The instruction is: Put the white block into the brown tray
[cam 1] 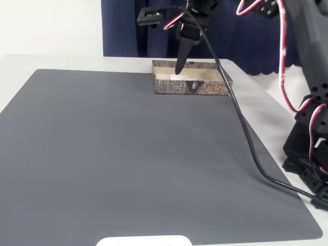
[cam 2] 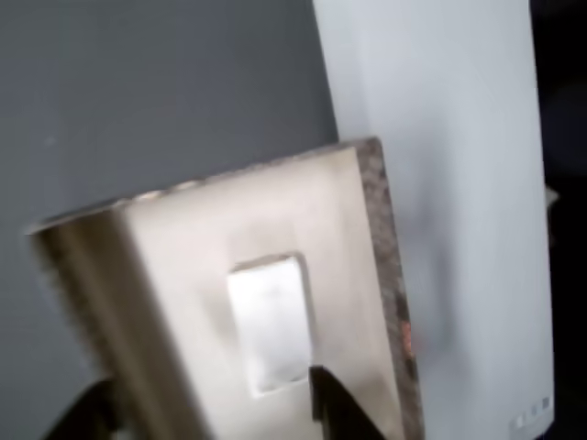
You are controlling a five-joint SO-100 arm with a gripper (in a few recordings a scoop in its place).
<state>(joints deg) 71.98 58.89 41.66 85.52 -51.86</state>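
Observation:
The brown tray stands at the far edge of the grey mat, its gold lettering facing the front. The white block lies flat on the tray's cream floor. My gripper hangs over the tray with its dark fingertips pointing down just above the block. In the wrist view the white block rests inside the tray. My gripper is open there: its two dark fingers stand wide apart at the bottom edge, and the right fingertip is by the block's lower corner, holding nothing.
A large dark grey mat covers the white table. A black cable runs from the arm across the mat's right side to the arm's base. A dark blue curtain hangs behind.

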